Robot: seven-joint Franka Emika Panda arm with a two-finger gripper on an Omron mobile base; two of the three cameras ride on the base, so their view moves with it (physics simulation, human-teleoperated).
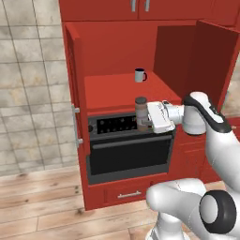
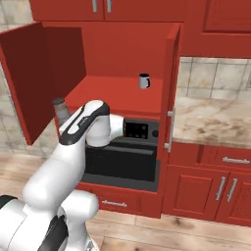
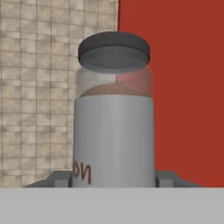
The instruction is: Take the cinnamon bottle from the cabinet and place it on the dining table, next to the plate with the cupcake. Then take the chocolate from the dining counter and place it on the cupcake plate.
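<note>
My gripper (image 1: 143,121) is shut on the cinnamon bottle (image 1: 141,112), a small jar with a dark cap, a pale band and brown contents. The bottle hangs upright in the air in front of the open red cabinet (image 1: 122,47), level with the front edge of its shelf and clear of it. From the right base view the bottle (image 2: 60,109) peeks out behind my forearm at the left. The hand view has the bottle (image 3: 113,131) close up, with a fingertip (image 3: 61,178) pressed against each side of its base.
A white mug (image 1: 140,75) with a dark inside stands at the back of the cabinet shelf. Both cabinet doors (image 2: 29,78) stand swung wide open. A black oven (image 1: 129,157) sits below the shelf. A marble counter (image 2: 211,120) lies to the right, and a tiled wall to the left.
</note>
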